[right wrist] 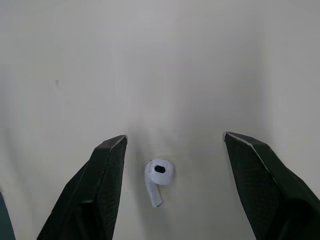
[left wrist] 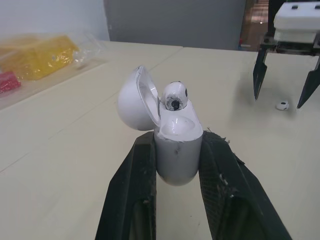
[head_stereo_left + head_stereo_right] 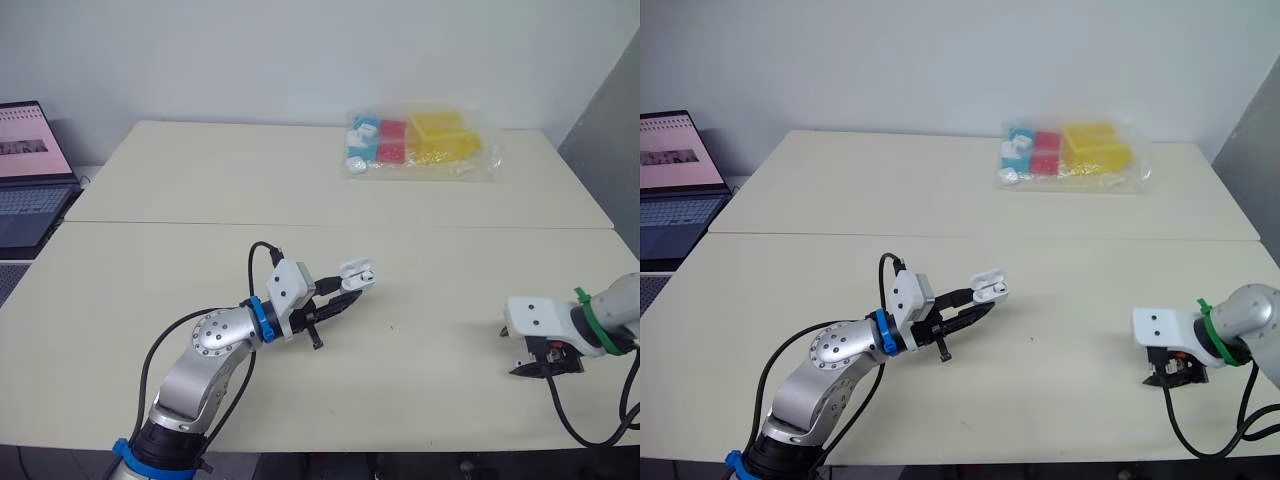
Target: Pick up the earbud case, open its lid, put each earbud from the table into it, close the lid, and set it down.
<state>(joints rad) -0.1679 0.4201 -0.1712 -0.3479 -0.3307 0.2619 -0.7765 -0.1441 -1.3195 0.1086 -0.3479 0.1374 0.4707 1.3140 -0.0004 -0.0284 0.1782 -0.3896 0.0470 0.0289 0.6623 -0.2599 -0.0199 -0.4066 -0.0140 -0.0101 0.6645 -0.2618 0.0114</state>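
**One earbud in, one on the table**

The left gripper (image 2: 176, 150) squeezes the white earbud case (image 2: 176, 131) tight over the table (image 3: 200, 200). The lid (image 2: 132, 105) is flipped open, and one earbud (image 2: 175, 97) sits inside. Well off to the right, the right gripper (image 1: 175, 136) points down with its fingers spread wide around the other earbud (image 1: 158, 177), which lies on the table. A bag (image 3: 420, 140) of bright things rests at the back.

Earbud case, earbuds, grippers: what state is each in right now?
earbud case: lid open, gripped by its base.
first earbud: sitting in the case.
second earbud: lying loose on the table.
left gripper: shut on the earbud case.
right gripper: open, straddling the second earbud.
laptop: open, screen lit.
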